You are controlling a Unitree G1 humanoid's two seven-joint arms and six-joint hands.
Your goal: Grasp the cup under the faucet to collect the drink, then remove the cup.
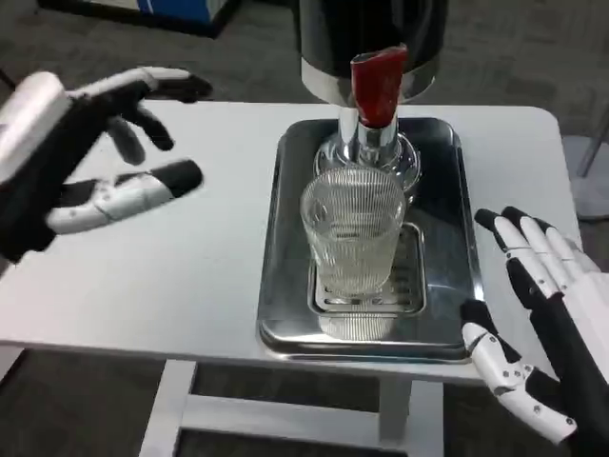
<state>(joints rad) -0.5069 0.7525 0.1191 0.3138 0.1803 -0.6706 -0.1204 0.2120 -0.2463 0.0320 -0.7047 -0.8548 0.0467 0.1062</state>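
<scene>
while the ribbed clear cup (pixel 353 233) stands upright on the drip grate (pixel 411 276) at the centre of the frame, directly under the faucet (pixel 371 133) with its red lever (pixel 378 86), neither hand has hold of it. the left hand (pixel 71 157) hangs at the upper left of the frame, well apart from the cup, fingers spread and holding nothing. the right hand (pixel 542 324) sits at the lower right, beside the edge of the steel tray (pixel 285 238), palm turned inward, fingers apart and likewise holding nothing.

whether any drink has collected in the cup is hard to tell; the ribbed glass looks faintly cloudy low down, but no clear liquid line shows.

judging by this, the step in hand is not the grasp itself: the left hand is moving away from the cup. to grasp it well, the chosen hand should come in level with the cup's middle, thumb on one side and fingers on the other, closing around the wall rather than pushing it sideways off the grate. the ribbing should give decent friction, yet the cup is probably light and may tip if struck high near its rim. the faucet spout hangs close over the rim, so the cup likely needs drawing toward the lower edge of the frame before it is lifted, kept upright throughout.
</scene>
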